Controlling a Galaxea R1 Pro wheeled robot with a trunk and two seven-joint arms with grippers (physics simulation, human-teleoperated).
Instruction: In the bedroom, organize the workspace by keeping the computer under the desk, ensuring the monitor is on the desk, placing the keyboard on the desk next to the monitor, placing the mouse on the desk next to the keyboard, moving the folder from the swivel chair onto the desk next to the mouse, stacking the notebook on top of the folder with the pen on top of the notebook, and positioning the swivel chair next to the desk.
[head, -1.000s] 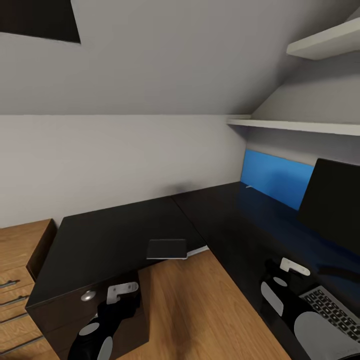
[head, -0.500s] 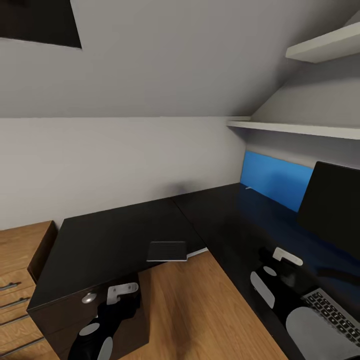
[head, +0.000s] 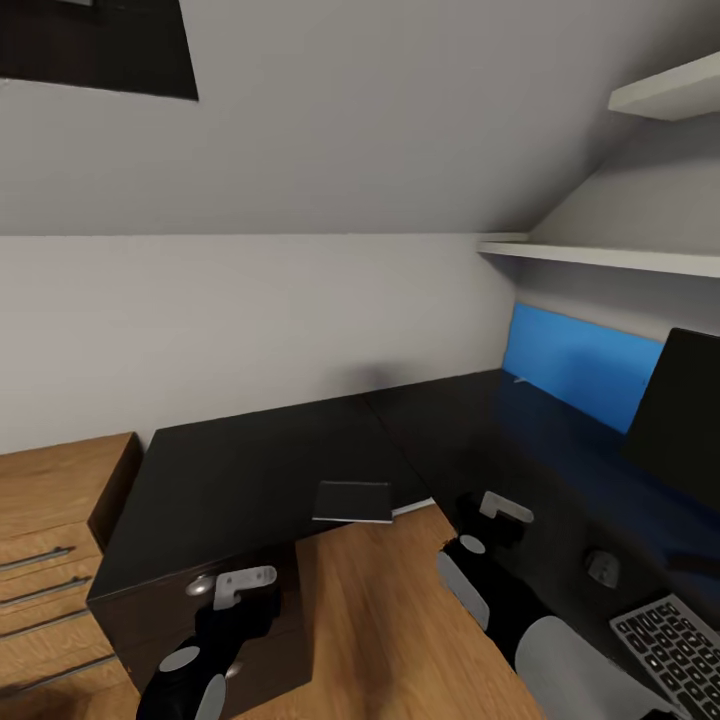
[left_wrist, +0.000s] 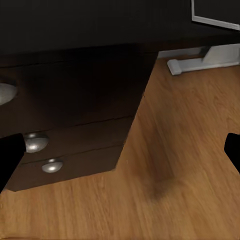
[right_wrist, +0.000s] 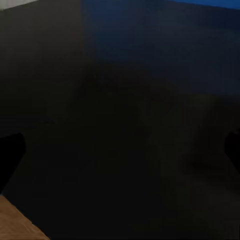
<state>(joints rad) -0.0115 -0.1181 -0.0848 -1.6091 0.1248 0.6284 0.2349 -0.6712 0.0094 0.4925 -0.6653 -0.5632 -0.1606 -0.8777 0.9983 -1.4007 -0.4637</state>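
Here, a glossy black L-shaped desk (head: 250, 470) fills a bedroom corner under a sloped ceiling.

One blue panel (head: 585, 365) stands on its long edge against the far right wall, its length running along that wall. One black monitor (head: 685, 420) stands upright at the right edge; one keyboard (head: 672, 645) lies flat at the near right, one small round mouse (head: 601, 567) just beyond it. One thin dark notebook (head: 353, 501) lies flat at the surface's inner corner. Left gripper (left_wrist: 120, 155) jaws spread wide over three silver-knobbed drawers (left_wrist: 65, 145); right gripper (right_wrist: 122, 150) jaws spread above the surface.
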